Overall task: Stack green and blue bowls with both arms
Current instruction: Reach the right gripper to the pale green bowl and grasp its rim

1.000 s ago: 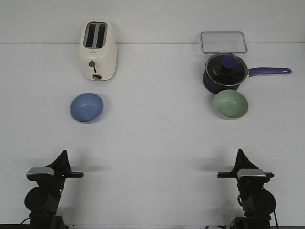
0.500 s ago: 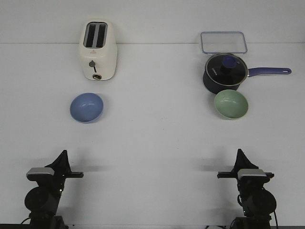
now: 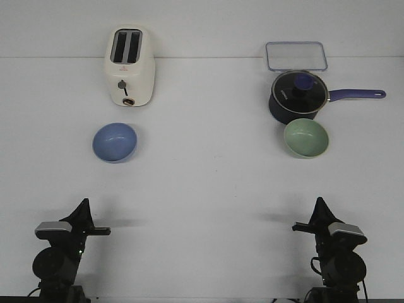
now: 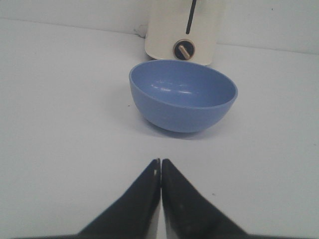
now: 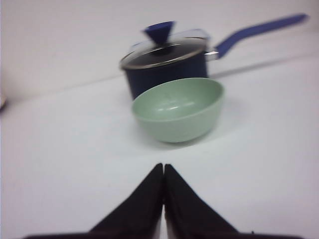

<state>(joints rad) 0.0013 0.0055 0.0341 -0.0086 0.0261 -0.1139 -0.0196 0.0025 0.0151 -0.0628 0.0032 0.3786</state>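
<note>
White table [image 3: 202, 189] holds everything. Left gripper [image 4: 160, 167] has its jaws pressed together, with the blue bowl [image 4: 183, 94] straight ahead of them, apart. Right gripper [image 5: 163, 172] is pinched closed too, the green bowl [image 5: 178, 108] just ahead, near a navy saucepan [image 5: 167, 62].

Lighting on my feed was bright and even across the white table [image 3: 202, 183], apparently from overhead, since shadows were soft and short. I saw a faint shadow under the periwinkle blue matte bowl [image 4: 183, 96] and another under the pale sage green bowl [image 5: 178, 108]. Small glints showed inside both. The left wrist picture was sharp; the right wrist one was smeared throughout, the dark navy saucepan with glass lid [image 5: 164, 63] softest.
</note>
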